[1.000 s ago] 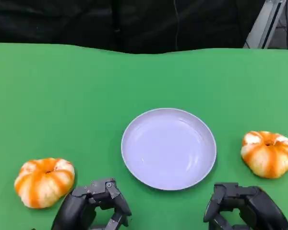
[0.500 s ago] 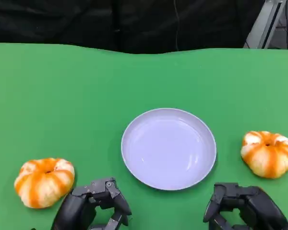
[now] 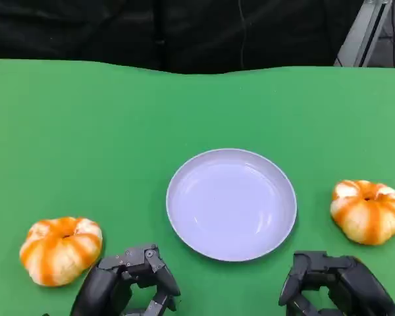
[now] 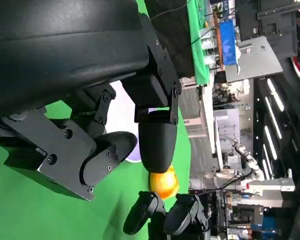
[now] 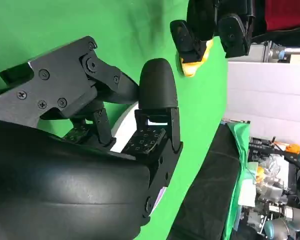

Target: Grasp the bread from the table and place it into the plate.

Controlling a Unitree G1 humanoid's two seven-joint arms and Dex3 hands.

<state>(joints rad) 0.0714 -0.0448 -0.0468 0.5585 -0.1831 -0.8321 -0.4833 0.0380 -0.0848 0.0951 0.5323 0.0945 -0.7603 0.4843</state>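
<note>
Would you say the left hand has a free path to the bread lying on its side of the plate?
Probably yes. The left hand holds nothing and hovers above the green table just beside the left bread, with only bare cloth between them. The plate lies to the other side, out of the way.

Two orange-white pumpkin-shaped breads on table: left bread (image 3: 60,249), right bread (image 3: 368,211); pale round plate (image 3: 231,204) between, bare.
</note>
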